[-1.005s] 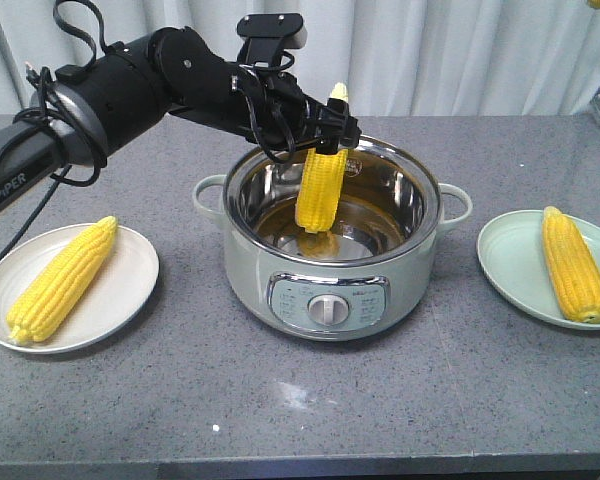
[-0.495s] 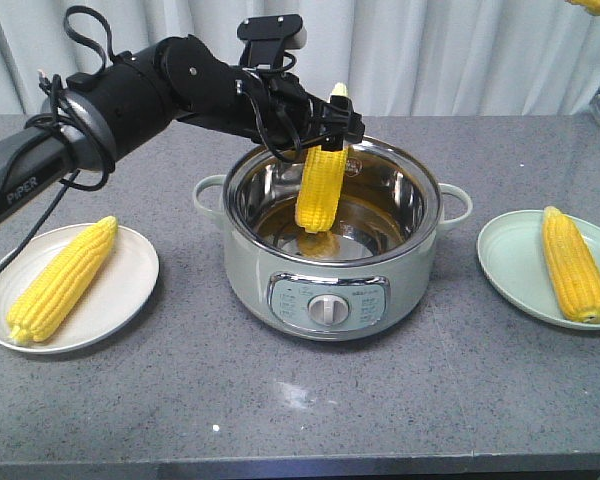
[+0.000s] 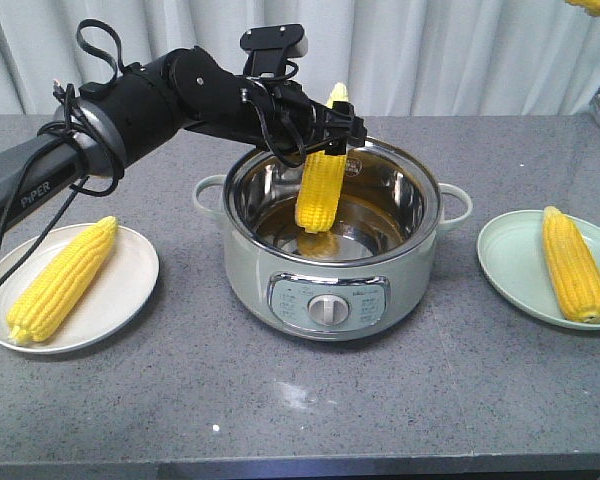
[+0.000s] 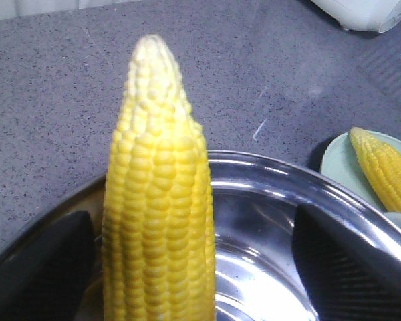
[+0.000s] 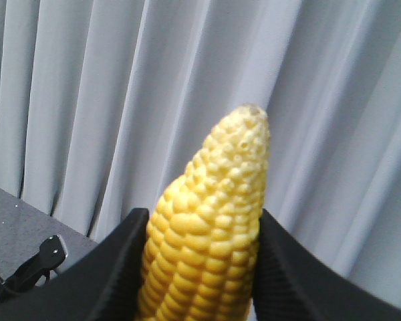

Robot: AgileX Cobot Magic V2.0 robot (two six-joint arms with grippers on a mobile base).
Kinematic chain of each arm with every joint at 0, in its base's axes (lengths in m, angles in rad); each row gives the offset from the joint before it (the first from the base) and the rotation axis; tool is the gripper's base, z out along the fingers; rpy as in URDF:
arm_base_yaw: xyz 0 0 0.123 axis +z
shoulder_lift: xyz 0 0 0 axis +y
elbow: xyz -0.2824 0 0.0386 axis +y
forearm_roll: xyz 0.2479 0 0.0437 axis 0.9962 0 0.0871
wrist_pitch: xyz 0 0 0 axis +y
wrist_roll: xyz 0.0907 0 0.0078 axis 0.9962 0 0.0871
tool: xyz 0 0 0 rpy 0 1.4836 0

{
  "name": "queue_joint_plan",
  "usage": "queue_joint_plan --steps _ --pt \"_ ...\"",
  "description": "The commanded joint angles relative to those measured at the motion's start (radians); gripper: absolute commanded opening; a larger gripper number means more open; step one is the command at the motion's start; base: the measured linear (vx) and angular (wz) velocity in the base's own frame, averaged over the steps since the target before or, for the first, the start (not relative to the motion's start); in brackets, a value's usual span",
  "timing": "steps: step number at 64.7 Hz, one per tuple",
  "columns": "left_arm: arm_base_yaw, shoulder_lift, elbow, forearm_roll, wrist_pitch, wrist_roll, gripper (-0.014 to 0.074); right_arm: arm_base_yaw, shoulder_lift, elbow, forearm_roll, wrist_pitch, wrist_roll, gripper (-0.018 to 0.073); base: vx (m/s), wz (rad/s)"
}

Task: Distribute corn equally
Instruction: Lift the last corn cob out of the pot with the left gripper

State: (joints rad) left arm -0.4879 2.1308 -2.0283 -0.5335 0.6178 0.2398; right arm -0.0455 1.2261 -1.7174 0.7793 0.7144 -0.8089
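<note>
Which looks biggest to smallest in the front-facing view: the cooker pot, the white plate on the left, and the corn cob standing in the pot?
1. Cooker pot, clearly the largest.
2. White plate, wide but much less bulky than the pot.
3. Standing corn cob, the smallest; it is partly hidden by the claw.

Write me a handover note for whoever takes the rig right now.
Left gripper: open around the pot cob, upright in the pot, lower end below the rim.
Right gripper: shut on the high cob, raised near the curtain.
White plate holds the third cob; green plate holds the fourth cob.
Done: one cob per plate. Left: one more cob onto each plate.
</note>
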Motion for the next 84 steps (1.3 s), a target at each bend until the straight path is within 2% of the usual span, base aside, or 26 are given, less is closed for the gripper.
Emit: queue_joint_plan --steps 1,14,48,55,61,67,78,82,84 --pt "-0.006 -0.063 -0.033 -0.029 -0.06 -0.011 0.0582 -0.006 -0.018 -0.025 0.022 -0.066 0.0 -0.0004 0.0 0.0" --pt "-0.006 -0.063 -0.033 -0.02 -0.06 -0.002 0.0554 -0.006 -0.018 -0.025 0.022 -0.065 0.0 -0.0004 0.0 0.0" --pt "-0.005 -0.008 -0.033 -0.006 -0.076 -0.006 0.0554 -0.006 -0.018 -0.025 0.013 -0.065 0.0 -0.0004 0.0 0.0" --pt "-0.005 -0.005 -0.033 -0.005 -0.073 -0.006 0.0524 -0.006 -0.018 -0.025 0.008 -0.065 0.0 -0.0004 0.0 0.0" --pt "-0.005 -0.005 -0.033 -0.005 -0.077 -0.006 0.0455 -0.006 -0.018 -0.025 0.008 -0.065 0.0 -0.0004 0.0 0.0" --pt "-0.005 -0.005 -0.033 -0.005 -0.076 -0.006 0.0349 -0.006 -0.018 -0.025 0.008 -0.065 0.0 -0.0004 0.0 0.0" --pt "-0.005 -0.005 -0.033 -0.005 -0.074 -0.006 0.0083 -0.006 -0.018 -0.025 0.008 -0.065 0.0 -0.0004 0.0 0.0" --pt "-0.005 -0.006 -0.033 -0.005 -0.067 -0.006 0.0 -0.006 -0.018 -0.025 0.008 -0.065 0.0 -0.0004 0.0 0.0" --pt "-0.005 -0.009 -0.033 -0.005 -0.061 -0.005 -0.001 -0.006 -0.018 -0.025 0.008 -0.065 0.0 -0.0004 0.0 0.0"
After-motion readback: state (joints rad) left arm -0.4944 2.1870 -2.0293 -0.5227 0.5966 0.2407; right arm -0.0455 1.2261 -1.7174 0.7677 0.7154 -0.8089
